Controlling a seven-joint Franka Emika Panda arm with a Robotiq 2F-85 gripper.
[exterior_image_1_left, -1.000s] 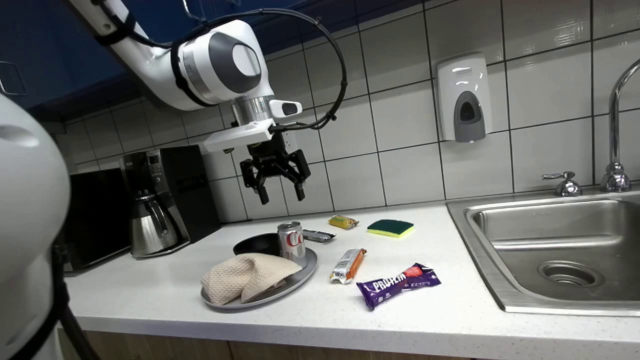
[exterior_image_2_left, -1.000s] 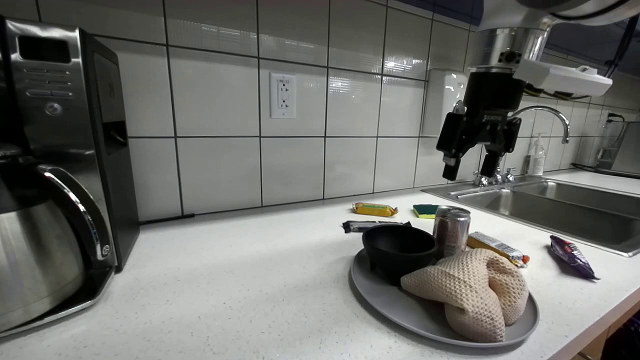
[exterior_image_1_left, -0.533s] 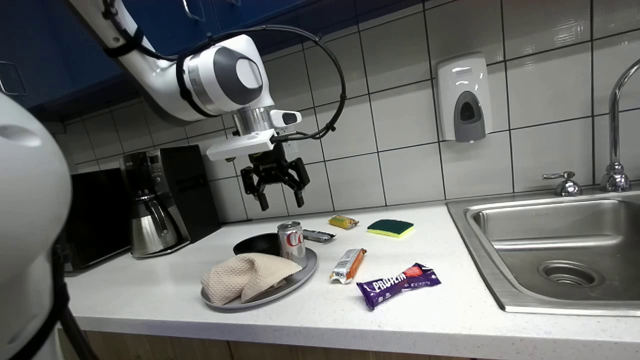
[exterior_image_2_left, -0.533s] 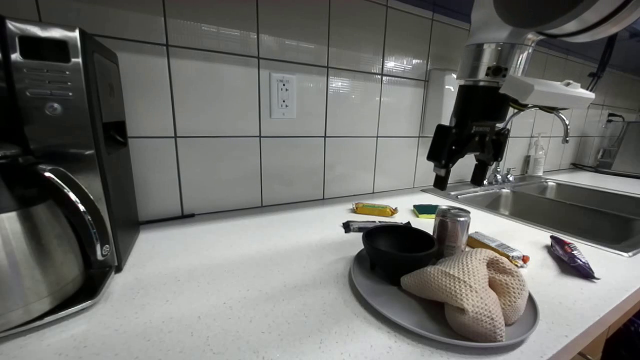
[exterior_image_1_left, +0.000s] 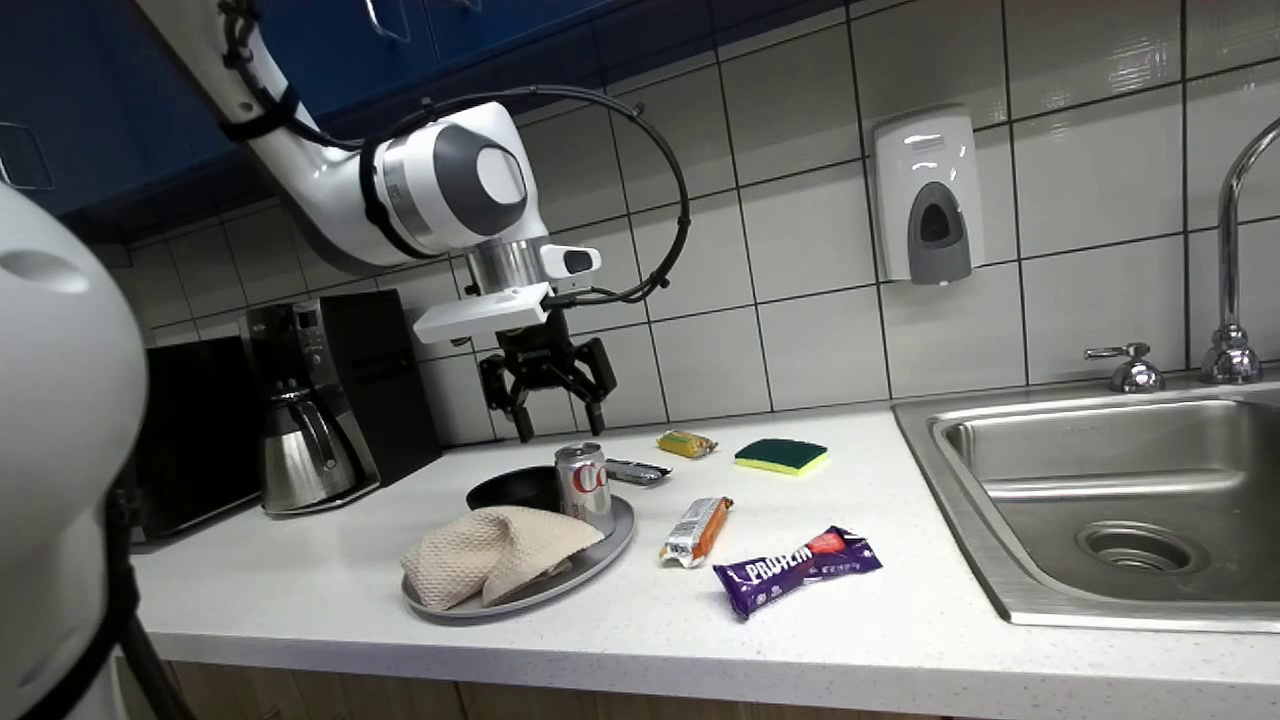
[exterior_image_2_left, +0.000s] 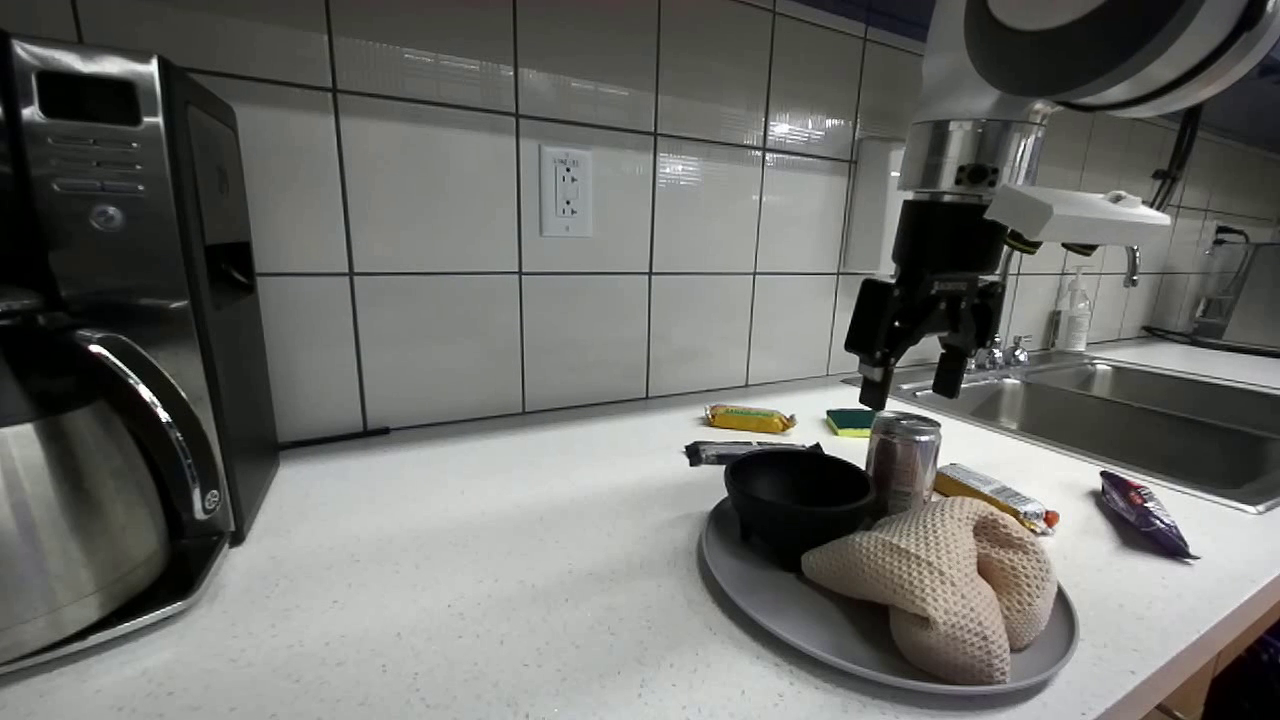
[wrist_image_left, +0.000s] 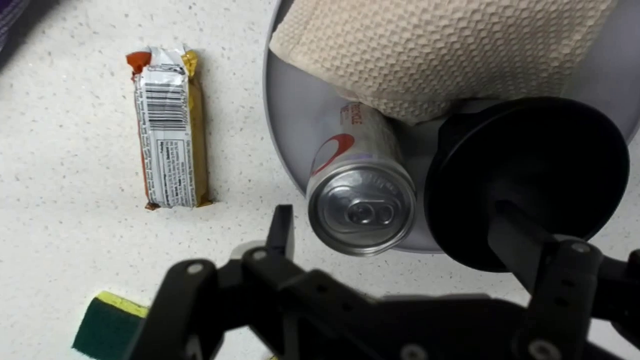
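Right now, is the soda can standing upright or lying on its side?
Upright: both exterior views show the soda can vertical, and the wrist view looks down onto its lid.

Coffee maker (exterior_image_1_left: 360, 390), soap dispenser (exterior_image_1_left: 928, 195) on tiled wall (exterior_image_1_left: 805, 235), steel sink (exterior_image_1_left: 967, 510), green-and-yellow sponge (exterior_image_1_left: 780, 455)

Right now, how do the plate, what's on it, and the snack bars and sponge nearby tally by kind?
Plate: 1
Can: 1
Bowl: 1
Cloth: 1
Sponge: 1
Snack bars: 4 (purple one, orange one, yellow one, dark one)
Total: 9
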